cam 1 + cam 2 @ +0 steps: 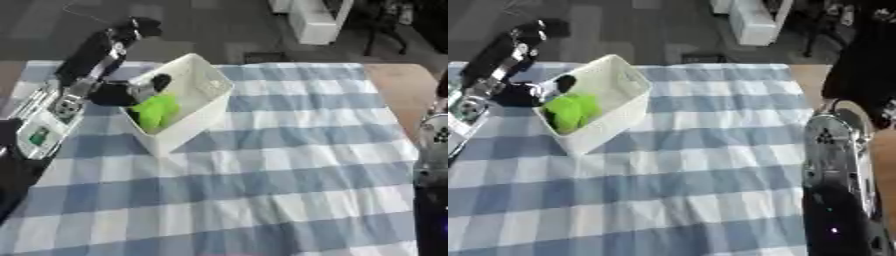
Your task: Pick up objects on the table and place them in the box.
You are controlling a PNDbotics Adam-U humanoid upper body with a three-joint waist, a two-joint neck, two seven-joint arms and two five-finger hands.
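Note:
A white box [206, 102] stands tilted on the blue and white checked cloth, left of the middle. A bright green object [157, 111] lies inside it against the near left wall. My left arm comes in from the left edge, and my left hand [131, 92] is over the box's left rim, just above the green object and possibly touching it. Blur hides how the hand is set. On the right only my right arm [835, 170] shows, along the table's right edge; its hand is out of view.
The checked cloth [262, 190] covers the table [401, 85], whose bare brown top shows at the far right. White furniture [313, 20] stands on the floor beyond the far edge. A dark shape [866, 55] stands at the far right corner.

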